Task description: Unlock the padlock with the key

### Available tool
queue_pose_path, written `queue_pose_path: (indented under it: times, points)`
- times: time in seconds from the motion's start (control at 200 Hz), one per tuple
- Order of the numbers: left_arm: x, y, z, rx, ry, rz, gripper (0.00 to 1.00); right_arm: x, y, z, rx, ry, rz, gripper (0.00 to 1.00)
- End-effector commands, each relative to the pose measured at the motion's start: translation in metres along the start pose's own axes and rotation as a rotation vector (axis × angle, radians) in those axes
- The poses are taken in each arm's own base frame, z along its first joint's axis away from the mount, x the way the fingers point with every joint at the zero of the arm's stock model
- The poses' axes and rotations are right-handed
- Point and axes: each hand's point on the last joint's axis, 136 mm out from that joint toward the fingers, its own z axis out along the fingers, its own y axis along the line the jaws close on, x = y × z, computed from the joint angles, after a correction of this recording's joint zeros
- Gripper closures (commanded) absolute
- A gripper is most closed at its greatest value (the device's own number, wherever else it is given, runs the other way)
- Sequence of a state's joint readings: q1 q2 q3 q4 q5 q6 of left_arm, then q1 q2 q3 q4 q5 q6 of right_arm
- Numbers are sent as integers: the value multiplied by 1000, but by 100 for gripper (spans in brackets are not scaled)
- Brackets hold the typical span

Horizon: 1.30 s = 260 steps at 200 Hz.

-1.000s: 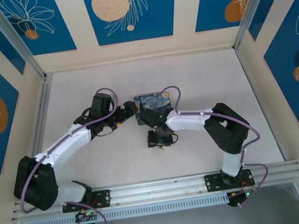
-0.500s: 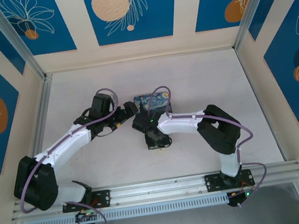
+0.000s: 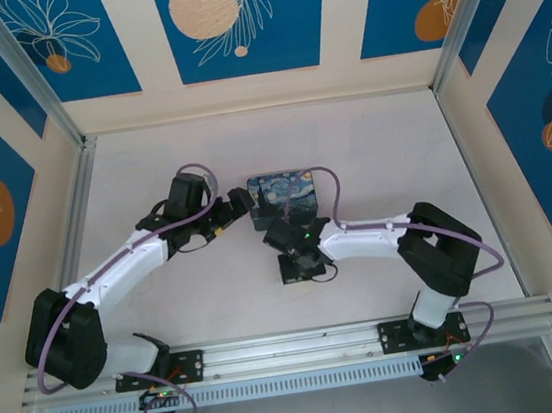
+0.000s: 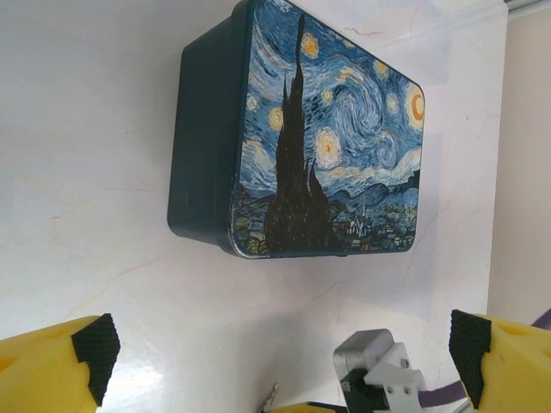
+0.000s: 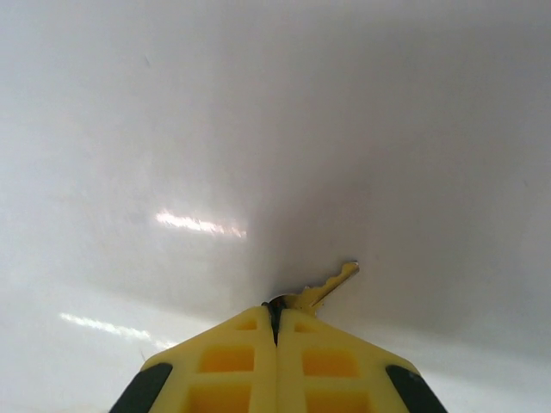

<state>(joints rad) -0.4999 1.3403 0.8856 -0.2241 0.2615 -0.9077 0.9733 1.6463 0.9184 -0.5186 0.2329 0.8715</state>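
Note:
The key (image 5: pixel 334 282), a small brass-toned piece with a toothed blade, sticks out to the right from my right gripper (image 5: pixel 276 308), whose yellow fingers are pressed shut on its head just above the white table. From above, that gripper (image 3: pixel 294 267) points down in front of the square night-sky tin (image 3: pixel 291 188). My left gripper (image 3: pixel 242 205) sits at the tin's left side, open, with its yellow fingers (image 4: pixel 60 366) spread wide and nothing between them. The padlock is out of view.
The night-sky tin (image 4: pixel 327 146) lies closed on the table ahead of the left gripper. Part of the right wrist (image 4: pixel 379 374) intrudes at the bottom of the left wrist view. Patterned walls and metal rails enclose the white table (image 3: pixel 379 143).
The right gripper has closed on the key. Its arm swung left, then back right, uncovering more of the tin. The left arm has not moved.

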Motion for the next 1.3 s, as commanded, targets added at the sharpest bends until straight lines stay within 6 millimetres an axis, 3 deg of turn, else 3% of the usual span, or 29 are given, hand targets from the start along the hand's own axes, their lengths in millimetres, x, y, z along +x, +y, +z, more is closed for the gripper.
queue_pose_path:
  times: [0.0, 0.495, 1.0, 1.295]
  points:
    - [3, -1, -4, 25, 2, 14, 0, 3, 5, -7, -113, 2, -32, 100]
    - [9, 2, 0, 38, 21, -11, 0, -4, -4, -32, -374, -67, 34, 100]
    - [17, -2, 12, 76, 52, -51, 0, -17, -13, -49, -450, -112, 99, 100]
    - [21, -31, 16, 215, 80, -164, 0, -40, -9, -93, -549, -209, 147, 100]
